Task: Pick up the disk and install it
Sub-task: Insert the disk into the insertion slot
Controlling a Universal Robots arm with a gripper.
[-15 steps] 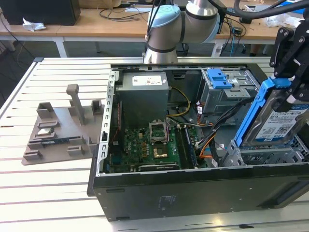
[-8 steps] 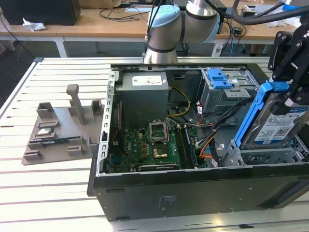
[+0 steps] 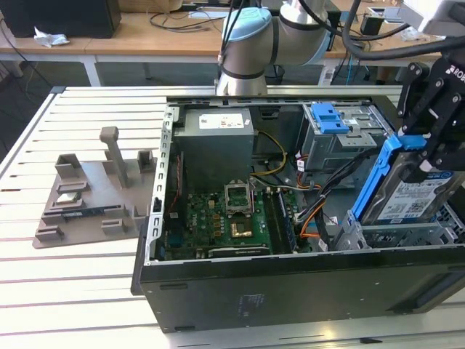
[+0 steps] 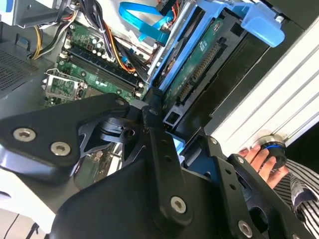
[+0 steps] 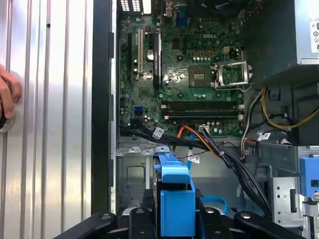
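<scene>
Within the pincer [image 3: 420, 151], the disk [image 3: 404, 196]

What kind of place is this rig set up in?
Probably a robotics lab: an open computer case on a slatted metal table, cabled wooden desks behind, gripper holding the disk.

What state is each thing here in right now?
case: lying on its side, open.
disk: held tilted, not yet seated in the case.
gripper: shut on the disk's blue rail.
hand: resting on a round knob.
</scene>
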